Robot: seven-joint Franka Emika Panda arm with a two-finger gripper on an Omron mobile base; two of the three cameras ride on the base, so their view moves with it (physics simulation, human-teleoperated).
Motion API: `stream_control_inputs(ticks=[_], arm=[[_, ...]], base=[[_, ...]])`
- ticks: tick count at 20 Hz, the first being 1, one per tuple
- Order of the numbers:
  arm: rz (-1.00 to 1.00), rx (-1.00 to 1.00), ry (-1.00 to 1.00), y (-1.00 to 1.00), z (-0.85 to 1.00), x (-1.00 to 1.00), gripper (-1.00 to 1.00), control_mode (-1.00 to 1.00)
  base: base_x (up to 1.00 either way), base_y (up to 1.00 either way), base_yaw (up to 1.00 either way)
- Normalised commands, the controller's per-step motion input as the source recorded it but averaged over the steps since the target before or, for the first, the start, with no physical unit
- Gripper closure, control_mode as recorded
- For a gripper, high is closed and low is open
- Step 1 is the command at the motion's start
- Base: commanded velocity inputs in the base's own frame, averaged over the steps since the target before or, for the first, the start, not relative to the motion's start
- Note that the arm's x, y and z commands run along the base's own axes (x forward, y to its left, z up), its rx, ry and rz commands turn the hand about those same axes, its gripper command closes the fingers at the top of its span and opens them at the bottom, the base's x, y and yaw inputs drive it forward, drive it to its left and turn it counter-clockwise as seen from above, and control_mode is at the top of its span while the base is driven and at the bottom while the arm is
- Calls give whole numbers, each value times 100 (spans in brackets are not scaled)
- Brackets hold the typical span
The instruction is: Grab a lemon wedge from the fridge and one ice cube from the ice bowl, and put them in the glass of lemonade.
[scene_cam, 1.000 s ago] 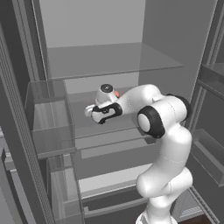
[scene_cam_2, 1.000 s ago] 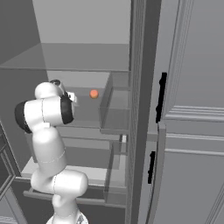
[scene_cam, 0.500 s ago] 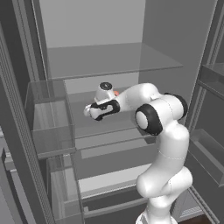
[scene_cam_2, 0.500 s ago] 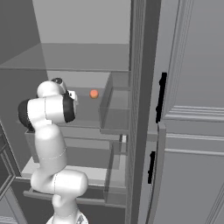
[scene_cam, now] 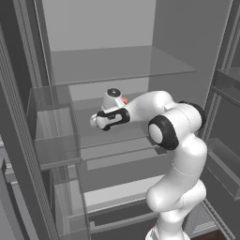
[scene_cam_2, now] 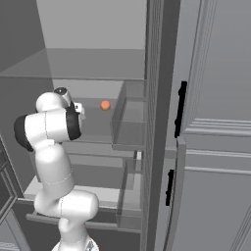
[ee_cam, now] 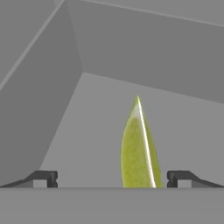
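Note:
The fridge (scene_cam: 122, 65) stands open, and my arm reaches in over its middle glass shelf (scene_cam_2: 98, 128). In the hand view a yellow-green lemon wedge (ee_cam: 138, 148) stands on edge on the shelf floor, close in front of the hand. My gripper (ee_cam: 112, 179) is open. The wedge lies between the two dark fingertips (ee_cam: 43, 178), nearer the right one, and touches neither. From the left base view the gripper (scene_cam: 95, 121) points left, low over the shelf. The hand itself covers the wedge there.
A small orange ball (scene_cam: 124, 100) lies on the same shelf behind the wrist, also seen as the ball (scene_cam_2: 105, 105) from the right. Clear door bins (scene_cam: 51, 126) hang at the left. Pale panelled cabinets with black handles (scene_cam_2: 180, 110) flank the fridge on the right.
The arm has eased a little to the left and deeper over the shelf. The gripper stays open and nothing has been taken hold of.

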Motion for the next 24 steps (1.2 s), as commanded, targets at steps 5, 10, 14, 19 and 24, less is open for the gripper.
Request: stream_control_inputs(ticks=[5,10,14,19,24], arm=[[0,0,0,0,-14,0,-100,-100],[0,0,3,0,-25,0,-100,-100],[0,0,5,0,-8,1,-100,-100],[0,0,2,0,0,21,-100,-100],[0,0,0,0,0,7,-100,-100]], base=[[0,0,0],[0,0,0],[0,0,0],[0,0,0],[0,0,0]])
